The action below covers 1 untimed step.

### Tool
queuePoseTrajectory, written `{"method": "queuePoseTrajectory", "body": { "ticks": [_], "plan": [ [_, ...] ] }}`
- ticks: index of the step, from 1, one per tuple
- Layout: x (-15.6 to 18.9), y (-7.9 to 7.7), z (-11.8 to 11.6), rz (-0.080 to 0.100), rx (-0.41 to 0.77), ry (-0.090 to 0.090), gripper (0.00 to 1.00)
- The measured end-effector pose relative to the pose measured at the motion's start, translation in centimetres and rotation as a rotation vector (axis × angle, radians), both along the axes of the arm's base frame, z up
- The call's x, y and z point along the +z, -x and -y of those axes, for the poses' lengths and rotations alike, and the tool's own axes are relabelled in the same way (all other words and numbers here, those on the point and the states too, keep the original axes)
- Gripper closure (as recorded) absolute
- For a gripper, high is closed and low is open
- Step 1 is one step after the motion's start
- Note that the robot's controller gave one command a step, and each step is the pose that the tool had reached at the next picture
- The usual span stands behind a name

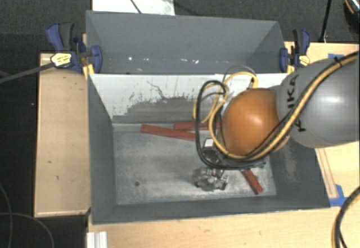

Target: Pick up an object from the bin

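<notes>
**Grey metal bin: gripper down at the floor, front centre-right**

- Arm comes in from the right. The orange wrist cover and looped cables sit over the right half of the bin.
- Gripper is low, at or just above the bin floor near the front wall. Can't read whether it's spread or closed, the tip is just a dark grey cluster from this angle. Can't make out anything in its grasp either.
- Nearest thing is a short red stick, lying flat on the floor just right of the gripper, angled toward the front right corner. Contact with the gripper is unclear.
- Two long red-brown sticks lie flat, overlapping along the back edge of the floor, apart from the gripper, with their right ends running under the cables.
</notes>
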<state>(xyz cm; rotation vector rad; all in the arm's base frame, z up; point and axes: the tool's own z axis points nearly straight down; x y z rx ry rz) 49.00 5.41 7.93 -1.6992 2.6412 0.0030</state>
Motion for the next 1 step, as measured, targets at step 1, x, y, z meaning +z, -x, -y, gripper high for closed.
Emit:
{"method": "queuePoseTrajectory", "body": {
  "ticks": [1],
  "plan": [
    [9.98,-0.87,-5.08,0.008,-0.151,-0.002,1.00]
  ]
}}
